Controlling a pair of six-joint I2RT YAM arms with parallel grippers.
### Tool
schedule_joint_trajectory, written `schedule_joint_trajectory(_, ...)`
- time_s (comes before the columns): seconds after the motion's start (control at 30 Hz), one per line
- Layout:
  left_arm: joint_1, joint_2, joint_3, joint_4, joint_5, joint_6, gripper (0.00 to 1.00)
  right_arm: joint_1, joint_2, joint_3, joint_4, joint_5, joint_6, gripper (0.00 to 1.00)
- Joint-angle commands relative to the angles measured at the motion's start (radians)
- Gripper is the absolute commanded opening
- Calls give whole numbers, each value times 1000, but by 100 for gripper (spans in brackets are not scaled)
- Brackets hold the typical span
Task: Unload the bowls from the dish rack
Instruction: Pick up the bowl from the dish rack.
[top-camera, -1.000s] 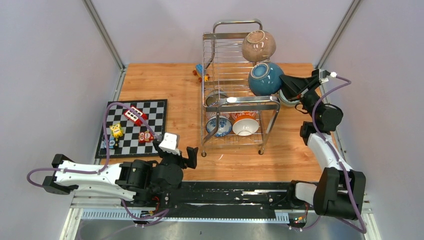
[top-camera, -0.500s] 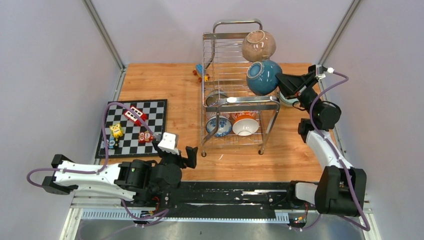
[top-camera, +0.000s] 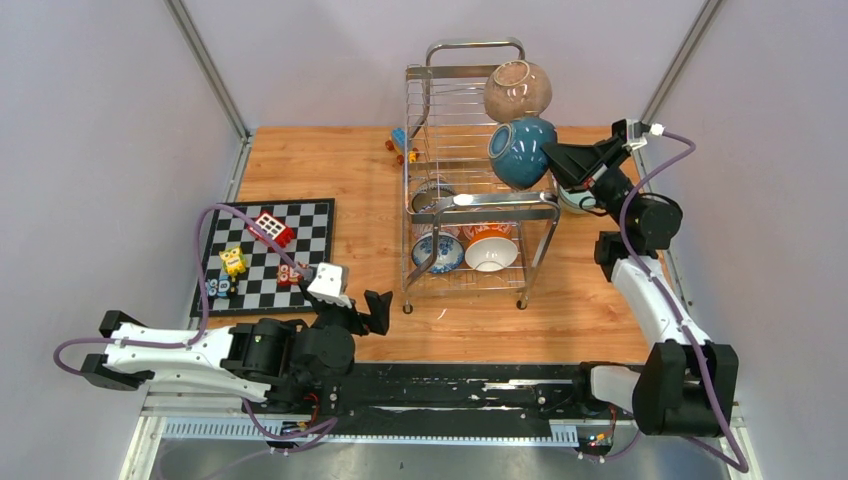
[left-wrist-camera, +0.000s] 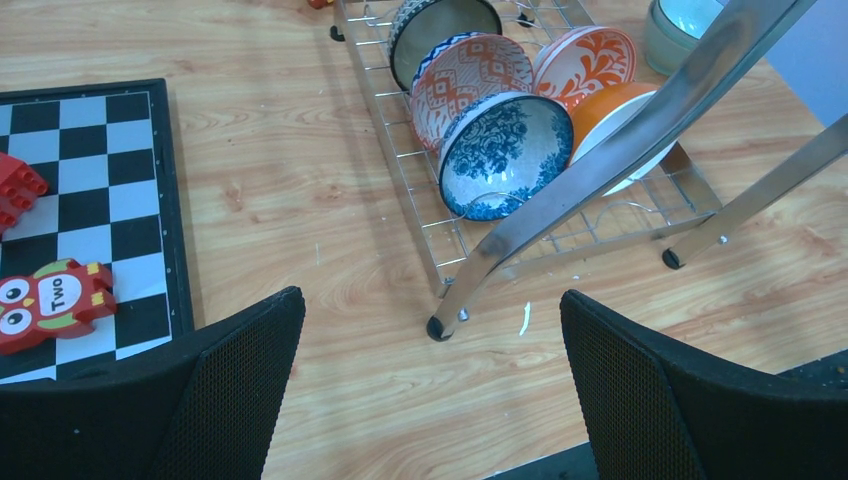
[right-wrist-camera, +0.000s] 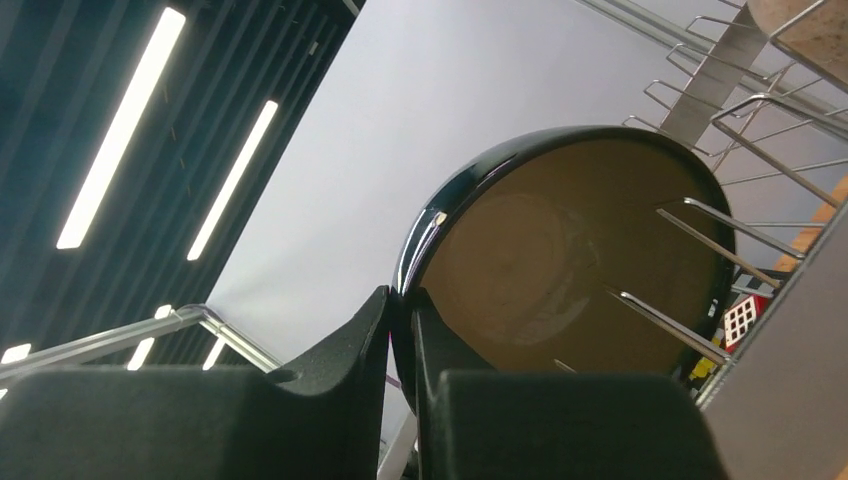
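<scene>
The chrome dish rack (top-camera: 480, 200) stands at the table's back middle. On its top tier sit a speckled brown bowl (top-camera: 517, 91) and a dark teal bowl (top-camera: 522, 153). My right gripper (top-camera: 553, 162) is shut on the teal bowl's rim (right-wrist-camera: 420, 250), with rack prongs across the bowl's brown inside (right-wrist-camera: 560, 250). On the lower tier stand a blue-white bowl (left-wrist-camera: 505, 153), a red patterned bowl (left-wrist-camera: 470, 75), orange-white bowls (left-wrist-camera: 585, 62) and a dark striped bowl (left-wrist-camera: 440, 22). My left gripper (left-wrist-camera: 430, 390) is open and empty, well above the table before the rack's front leg (left-wrist-camera: 437, 327).
A chequered board (top-camera: 268, 255) with several toy blocks lies left of the rack; a red owl block (left-wrist-camera: 50, 300) is at its near edge. More toy blocks (top-camera: 402, 147) lie behind the rack. A mint green bowl (left-wrist-camera: 680, 25) sits on the table right of the rack.
My right gripper has carried the teal bowl a little left and up along the top tier. My left arm has shifted slightly; its cable over the board has shifted too.
</scene>
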Motion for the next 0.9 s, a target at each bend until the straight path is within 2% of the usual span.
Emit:
schedule_joint_trajectory(0.0,-1,-25,14,-7,-30,-26,100,43,-42,57,-68,-7,-106,3)
schedule_joint_trajectory(0.53,-1,-62,10,-24,-26,-51,100,126,-19,206,-254,-7,-228,3)
schedule_joint_trajectory(0.87,-1,-85,30,-1,-56,14,100,151,-27,266,-412,46,-274,3)
